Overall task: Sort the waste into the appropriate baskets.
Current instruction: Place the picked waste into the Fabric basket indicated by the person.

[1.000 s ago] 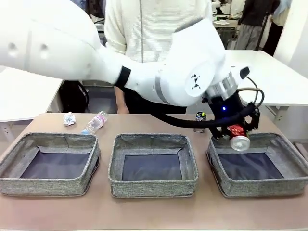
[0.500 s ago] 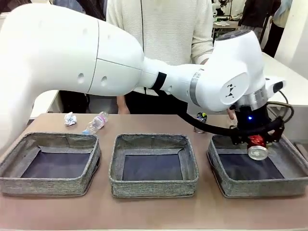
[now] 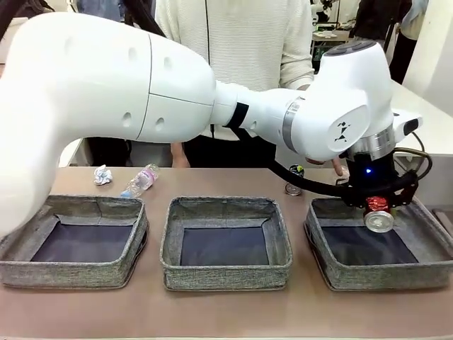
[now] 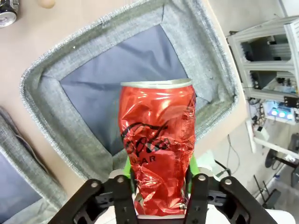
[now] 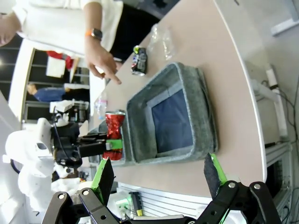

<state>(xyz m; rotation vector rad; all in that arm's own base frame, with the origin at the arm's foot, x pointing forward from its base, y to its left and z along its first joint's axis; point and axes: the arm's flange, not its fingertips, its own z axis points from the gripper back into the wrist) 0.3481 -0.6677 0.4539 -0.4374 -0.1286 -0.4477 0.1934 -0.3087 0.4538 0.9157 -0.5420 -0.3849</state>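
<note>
Left pincer (image 4: 159, 175) pointing down over basket (image 3: 386, 273), red can (image 4: 156, 154) between fingers (image 4: 127, 167), grip unclear

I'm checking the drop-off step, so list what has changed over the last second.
The left gripper carried the dented red can rightward, from the right basket's left edge to over its middle. The can sits between the pads above the basket's bottom and has not been let go, as far as shows. The bottle, paper wad, dark can, left basket and middle basket stayed put.
</note>
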